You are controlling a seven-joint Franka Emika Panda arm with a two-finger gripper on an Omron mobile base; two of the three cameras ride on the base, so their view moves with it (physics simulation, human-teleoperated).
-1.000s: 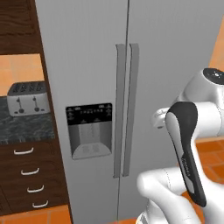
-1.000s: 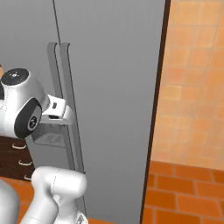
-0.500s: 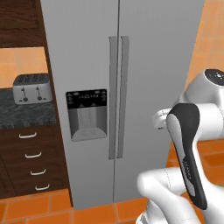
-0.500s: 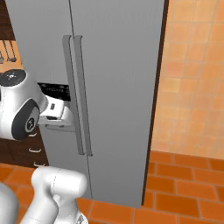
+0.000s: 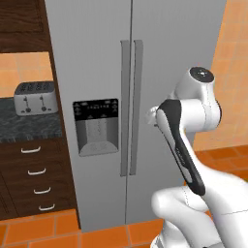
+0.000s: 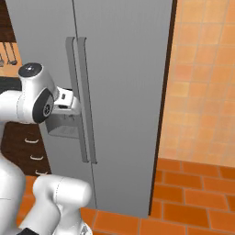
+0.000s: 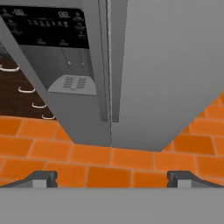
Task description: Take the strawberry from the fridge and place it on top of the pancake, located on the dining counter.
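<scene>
Facing the fridge (image 5: 145, 72), grey steel, both doors shut, two long vertical handles (image 5: 131, 106) side by side at the door seam. Black dispenser panel (image 5: 95, 127) sits in the left door, control strip above, grey recess below. Strawberry presumably behind the closed doors, can't be seen; pancake and dining counter not pictured.

Gripper (image 7: 111, 178) held in front of the fridge, apart from it, touching nothing. Jaws spread wide, nothing between them; in the hand view the two dark fingertips (image 7: 41, 178) sit far apart over orange floor tiles (image 7: 109, 170), looking at the lower door seam and dispenser.

White arm (image 5: 186, 145) rises near right in the left base view, wrist bent toward the right door.

Left of the fridge: dark speckled counter (image 5: 24, 127) with a silver toaster (image 5: 35, 97) on it, dark wood drawers (image 5: 34, 179) with white handles below. Right of the fridge: orange tiled wall (image 6: 202, 78).
</scene>
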